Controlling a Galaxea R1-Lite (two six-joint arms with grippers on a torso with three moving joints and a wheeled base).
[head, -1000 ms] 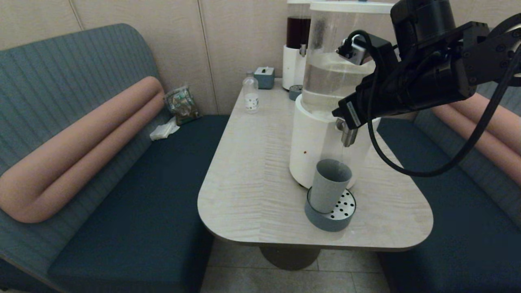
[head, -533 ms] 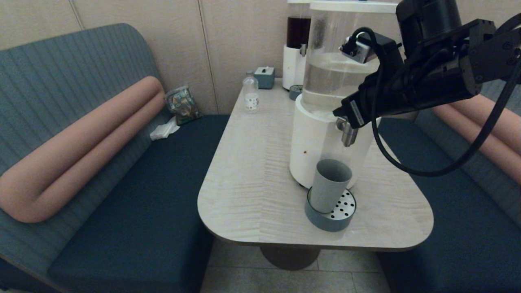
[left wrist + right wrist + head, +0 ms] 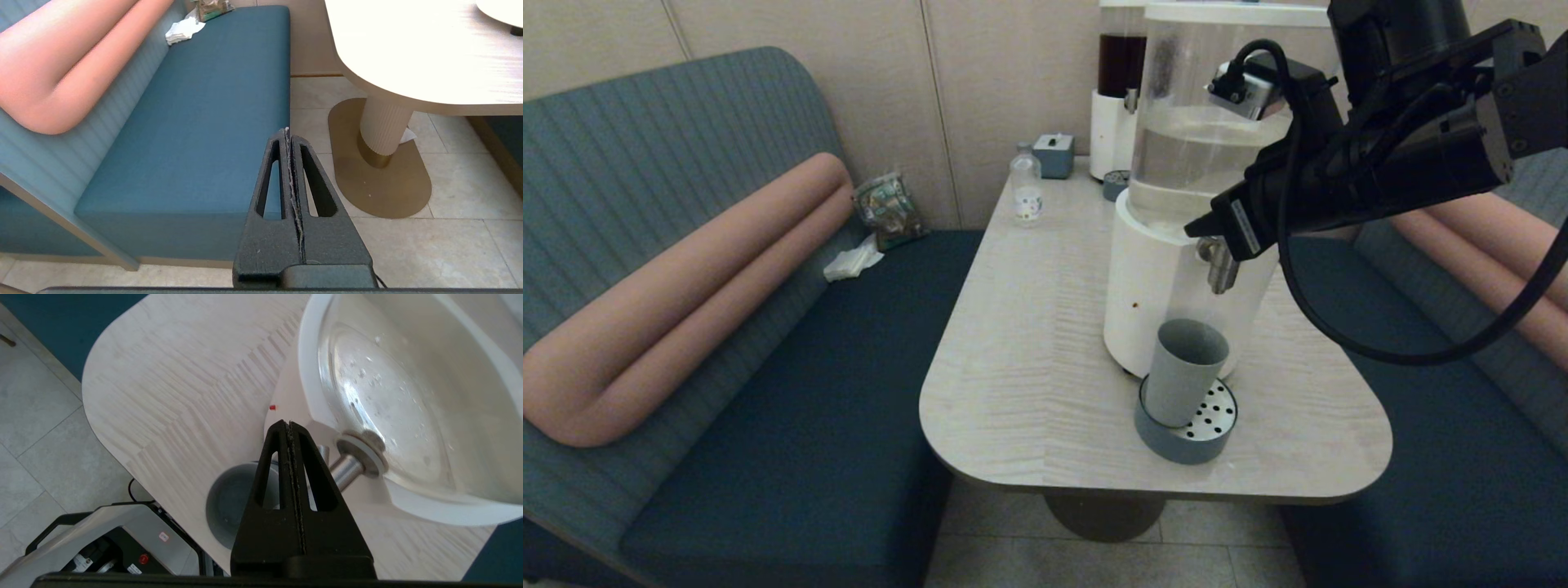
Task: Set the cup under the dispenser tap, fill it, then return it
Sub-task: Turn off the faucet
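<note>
The head camera looks down across the pale wood-grain table (image 3: 1029, 343), which both wrist cameras share, the right from close above, the left from low beside it.

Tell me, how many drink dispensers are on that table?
2. The big clear dispenser stands near the table's front, above the cup; a slimmer dark-liquid dispenser stands behind it by the wall. Others could be hidden.

The matte grey-blue tapered plastic-looking cup (image 3: 1183, 369) has a smooth, dull wall. The squat round grey-blue tray (image 3: 1176, 443) carries a perforated, satin steel top. The short cylindrical dispenser tap (image 3: 348, 470) is brushed metal. The clear tank (image 3: 1201, 122) is glossy and transparent; its round white base (image 3: 1137, 286) is smooth. The pale table top (image 3: 1029, 327) shows matte wood grain. The dark blue bench seat (image 3: 204, 122) is woven cloth.
</note>
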